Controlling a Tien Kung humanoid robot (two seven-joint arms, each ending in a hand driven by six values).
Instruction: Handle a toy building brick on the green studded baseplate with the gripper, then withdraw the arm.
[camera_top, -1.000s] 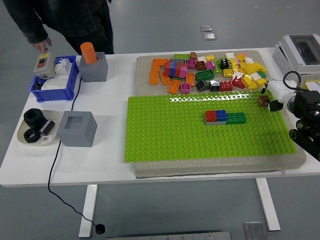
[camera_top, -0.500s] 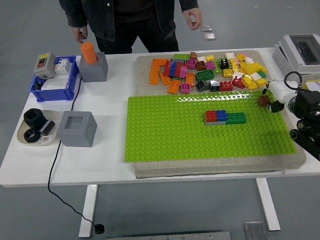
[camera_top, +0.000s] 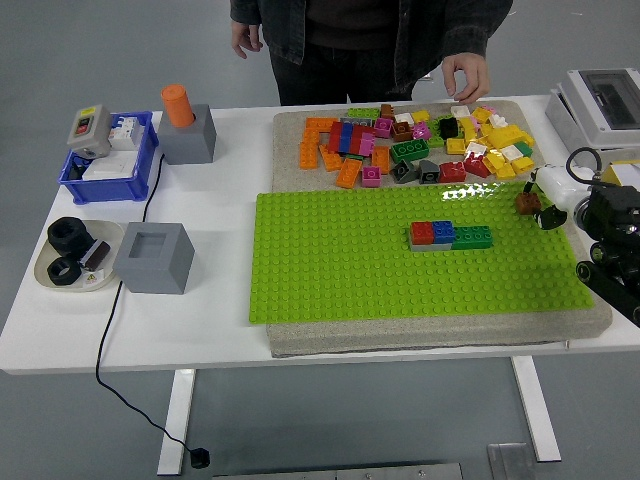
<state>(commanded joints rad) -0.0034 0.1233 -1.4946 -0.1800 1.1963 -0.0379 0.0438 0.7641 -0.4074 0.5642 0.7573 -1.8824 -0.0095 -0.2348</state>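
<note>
Right hand (camera_top: 540, 207) at right edge pinches a brown brick (camera_top: 526, 202): light, rigid, slippery; grip its side walls.

The person (camera_top: 370, 40) has walked right along the desk's far side — one hand (camera_top: 462, 72) now hangs over the loose bricks (camera_top: 420, 140).

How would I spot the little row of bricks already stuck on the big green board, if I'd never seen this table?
Find the bright green studded baseplate filling the middle of the white table. Right of its centre sits a short row of bricks, red, then blue, then dark green. Apart from the brown brick at my right hand, it is the only thing standing on the plate; the loose brick pile lies beyond the plate's far edge.
</note>
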